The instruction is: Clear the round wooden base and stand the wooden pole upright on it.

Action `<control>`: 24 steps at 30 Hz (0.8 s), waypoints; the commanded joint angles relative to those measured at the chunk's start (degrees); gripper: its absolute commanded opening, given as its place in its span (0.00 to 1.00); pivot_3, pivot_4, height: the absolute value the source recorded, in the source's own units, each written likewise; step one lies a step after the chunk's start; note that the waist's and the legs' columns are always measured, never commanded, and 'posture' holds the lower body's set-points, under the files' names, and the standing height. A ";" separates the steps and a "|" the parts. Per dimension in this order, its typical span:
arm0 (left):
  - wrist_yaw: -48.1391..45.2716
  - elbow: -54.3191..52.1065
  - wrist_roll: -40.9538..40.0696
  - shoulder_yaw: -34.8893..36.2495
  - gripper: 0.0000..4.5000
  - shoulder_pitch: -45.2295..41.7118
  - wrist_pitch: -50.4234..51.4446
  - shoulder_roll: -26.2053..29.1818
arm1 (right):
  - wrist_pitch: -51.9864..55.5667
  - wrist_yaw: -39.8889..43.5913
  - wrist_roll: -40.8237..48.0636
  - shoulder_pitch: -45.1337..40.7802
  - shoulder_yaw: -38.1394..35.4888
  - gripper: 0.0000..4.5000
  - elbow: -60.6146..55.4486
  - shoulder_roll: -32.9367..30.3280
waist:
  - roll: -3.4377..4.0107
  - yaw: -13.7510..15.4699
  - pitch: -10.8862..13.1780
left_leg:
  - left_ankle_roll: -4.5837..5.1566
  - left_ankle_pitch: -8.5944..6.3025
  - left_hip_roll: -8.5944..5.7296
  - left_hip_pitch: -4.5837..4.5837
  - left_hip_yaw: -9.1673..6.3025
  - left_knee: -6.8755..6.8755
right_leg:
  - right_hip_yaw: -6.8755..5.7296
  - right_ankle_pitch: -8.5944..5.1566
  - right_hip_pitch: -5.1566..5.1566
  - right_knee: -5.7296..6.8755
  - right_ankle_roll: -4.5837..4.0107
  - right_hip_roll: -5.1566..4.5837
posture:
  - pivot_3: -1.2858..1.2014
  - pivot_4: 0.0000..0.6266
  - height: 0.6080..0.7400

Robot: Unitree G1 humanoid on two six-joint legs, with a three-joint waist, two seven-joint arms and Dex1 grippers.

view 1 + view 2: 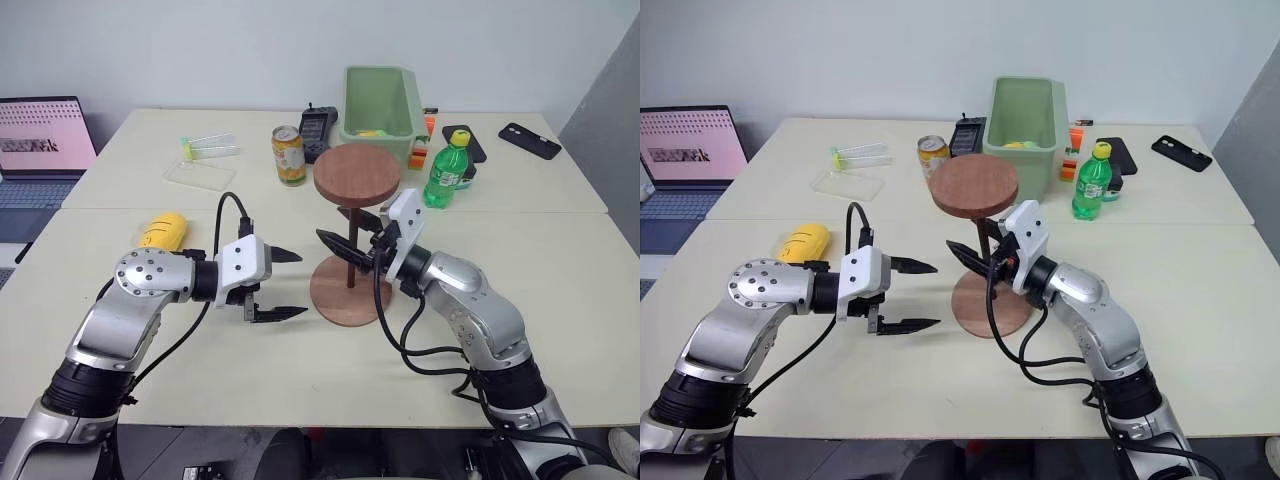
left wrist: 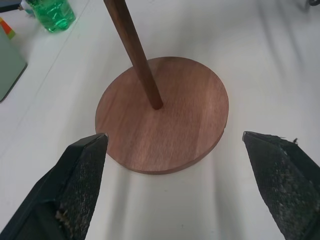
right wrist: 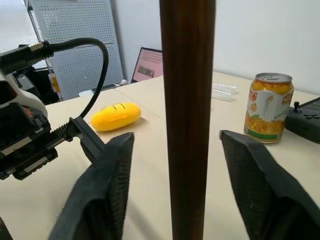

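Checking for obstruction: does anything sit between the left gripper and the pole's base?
Nothing visible does. Bare table lies between the left gripper and the round reddish-brown wooden base, where the thin dark-brown wooden pole stands.

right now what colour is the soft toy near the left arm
Yellow; the soft toy shows best in the right wrist view.

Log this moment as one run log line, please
wooden pole: upright in round wooden base | right claw: open around pole | left claw: open, beside base
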 commanded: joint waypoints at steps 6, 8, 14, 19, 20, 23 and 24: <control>1.90 -1.83 -2.94 2.46 1.00 -0.85 2.13 -1.02 | 3.13 2.12 0.79 1.89 -1.97 0.76 -5.40 -4.94 | 0.00 0.09 0.00 | 0.00 0.00 -0.02 -0.01 0.00 0.00 | 0.00 0.00 0.01 -0.01 0.00 0.00 | 0.52 0.24 1.00; 2.22 -1.93 -3.87 3.19 1.00 -1.33 2.86 -1.03 | 3.83 3.26 1.09 2.99 -3.09 0.76 -6.68 -7.40 | -0.01 0.13 0.01 | 0.01 0.00 -0.01 -0.02 0.00 0.00 | 0.00 0.00 0.01 -0.02 0.00 -0.01 | 0.52 0.24 1.00; 2.97 -1.33 -3.75 3.56 1.00 -2.10 3.37 -0.87 | 6.05 8.17 3.67 5.94 -6.40 0.76 -10.76 -14.52 | -0.01 0.16 0.02 | 0.01 0.00 -0.02 -0.02 0.00 0.00 | 0.00 0.00 0.02 -0.02 0.00 0.00 | 0.52 0.24 1.00; 3.63 -1.98 -5.99 5.34 1.00 -3.13 5.55 -1.30 | 6.35 17.50 7.91 12.65 -13.69 0.76 -17.51 -27.01 | -0.02 1.02 0.06 | 0.02 -0.01 -0.10 -0.10 0.01 0.01 | -0.01 0.00 0.03 -0.13 0.00 -0.03 | 0.52 0.24 1.00; 3.67 -2.03 -7.02 6.09 1.00 -3.49 6.58 -1.11 | 6.42 18.76 9.51 14.21 -17.21 0.76 -18.21 -28.93 | -0.05 1.14 0.09 | 0.03 -0.02 -0.11 -0.10 0.00 0.01 | -0.01 0.00 0.05 -0.14 0.01 -0.04 | 0.52 0.24 1.00; 3.61 -1.63 -8.95 7.83 1.00 -4.03 8.18 -0.30 | 6.30 20.90 12.73 17.54 -24.77 0.76 -19.06 -32.97 | -0.14 1.09 0.14 | 0.03 -0.02 -0.09 -0.10 -0.01 0.03 | -0.02 0.00 0.08 -0.14 0.01 -0.04 | 0.52 0.24 1.00; 3.54 -1.27 -9.21 8.31 1.00 -4.08 8.26 -0.05 | 6.26 21.28 13.22 18.20 -26.27 0.76 -19.08 -33.77 | -0.14 1.06 0.14 | 0.03 -0.02 -0.09 -0.07 0.00 0.03 | -0.02 0.00 0.10 -0.13 0.01 -0.04 | 0.52 0.24 1.00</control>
